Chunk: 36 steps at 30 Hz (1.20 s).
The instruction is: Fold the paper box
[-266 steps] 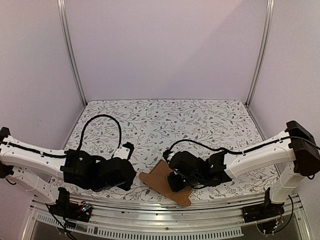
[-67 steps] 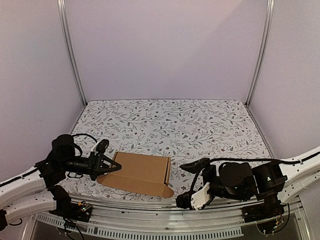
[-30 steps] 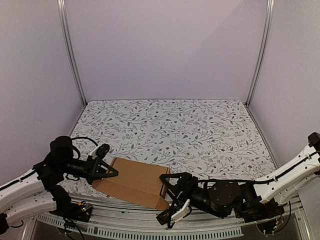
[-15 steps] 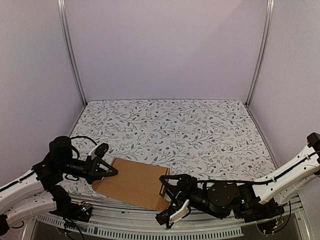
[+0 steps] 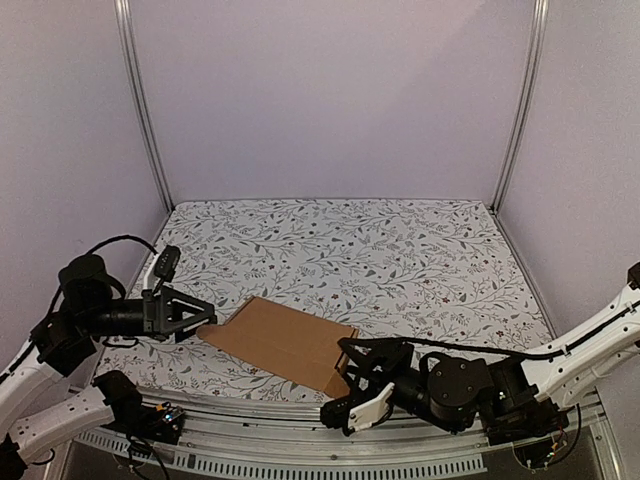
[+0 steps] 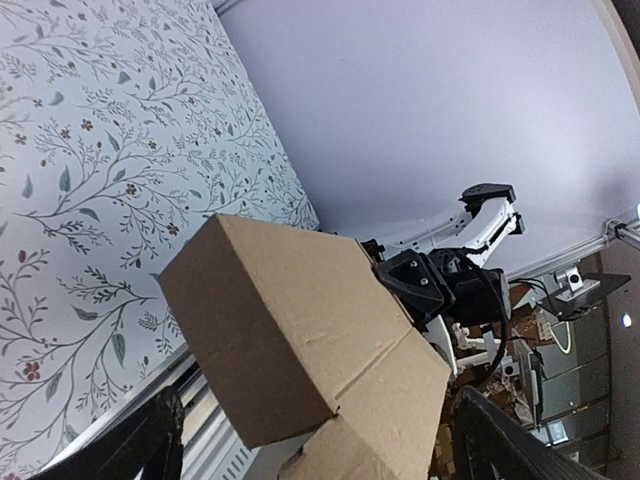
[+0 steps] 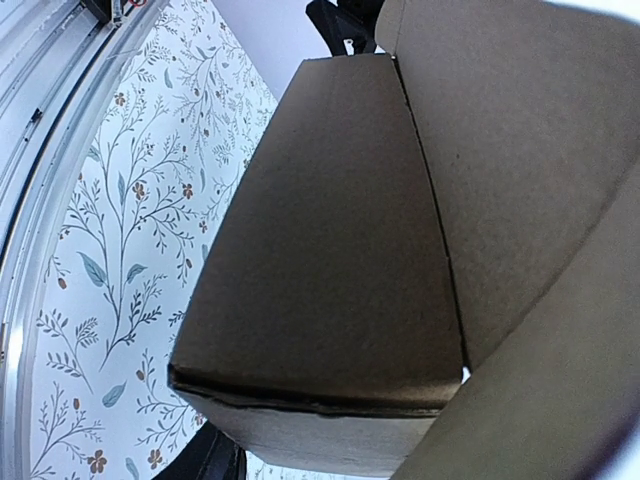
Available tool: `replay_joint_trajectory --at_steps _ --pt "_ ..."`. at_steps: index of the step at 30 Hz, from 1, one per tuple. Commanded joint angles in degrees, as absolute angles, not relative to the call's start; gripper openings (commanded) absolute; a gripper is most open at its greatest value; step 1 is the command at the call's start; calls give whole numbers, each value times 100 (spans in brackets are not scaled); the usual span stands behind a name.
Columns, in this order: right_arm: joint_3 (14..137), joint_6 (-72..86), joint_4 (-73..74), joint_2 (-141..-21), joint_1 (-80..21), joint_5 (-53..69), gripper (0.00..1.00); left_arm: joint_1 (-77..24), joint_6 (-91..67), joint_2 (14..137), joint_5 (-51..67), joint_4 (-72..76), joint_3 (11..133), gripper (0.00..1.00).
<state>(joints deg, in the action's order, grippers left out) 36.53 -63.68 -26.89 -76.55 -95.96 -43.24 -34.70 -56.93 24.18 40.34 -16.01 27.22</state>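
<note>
The paper box (image 5: pixel 285 338) is a brown folded cardboard piece held slantwise above the table's front edge. My right gripper (image 5: pixel 343 367) is shut on its right end. In the right wrist view the paper box (image 7: pixel 340 250) fills the frame, and only one dark finger (image 7: pixel 205 462) shows beneath it. My left gripper (image 5: pixel 196 326) stands wide open just off the box's left end, not touching it. The left wrist view has the paper box (image 6: pixel 300 320) ahead of the spread fingers (image 6: pixel 150 445), its left end raised off the cloth.
The table (image 5: pixel 350 250) carries a floral cloth. A metal rail (image 5: pixel 300 440) runs along the front edge right under the box. Upright posts (image 5: pixel 140 100) and lilac walls close in the sides and back.
My left gripper has opened, let go of the box's left end and drawn back to the left. The box has swung to a slant, with the right gripper still at its right end.
</note>
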Motion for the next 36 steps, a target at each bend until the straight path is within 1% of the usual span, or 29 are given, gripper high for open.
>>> replay_joint_trajectory --at_steps 1,5,9,12,15,19,21,23,26,29,33,36 --pt "3610 -4868 -1584 -7304 -9488 -4386 38 -3410 -4966 2329 3102 -2322 3022 91" --pt "3660 -3687 -729 -6935 -9178 -3742 38 -3410 -4632 2387 2842 -2500 3153 91" --pt "3646 -2341 -46 -6507 -8494 -2475 37 -3411 -4296 2428 2701 -2548 3194 91" --pt "3489 -1553 -9 -6308 -7928 -1354 37 -3411 -4223 2441 2797 -2345 3050 91" --pt "3384 -1086 -9 -6323 -7517 -398 37 -3410 -4201 2551 3055 -2040 2903 90" --pt "3331 -555 -200 -6617 -6978 839 36 -3419 -3947 2873 3226 -1908 2891 88" --pt "3253 -308 -489 -6741 -6711 1442 39 -3419 -3927 3019 3206 -1813 2908 88" --pt "3241 -96 -701 -6927 -6522 1897 38 -3452 -3936 3170 3135 -1734 3007 87" --pt "3248 -27 -931 -7218 -6377 2320 35 -3630 -3836 3379 2706 -1751 3121 85" --pt "3189 227 -1211 -7409 -6231 2571 34 -4070 -3652 3687 2018 -1827 3250 83" --pt "3074 369 -1507 -7519 -6124 2826 34 -5102 -3295 4443 376 -2240 3667 82" --pt "3031 403 -1562 -7506 -6112 2933 34 -5667 -3112 5099 -678 -2584 4072 79"
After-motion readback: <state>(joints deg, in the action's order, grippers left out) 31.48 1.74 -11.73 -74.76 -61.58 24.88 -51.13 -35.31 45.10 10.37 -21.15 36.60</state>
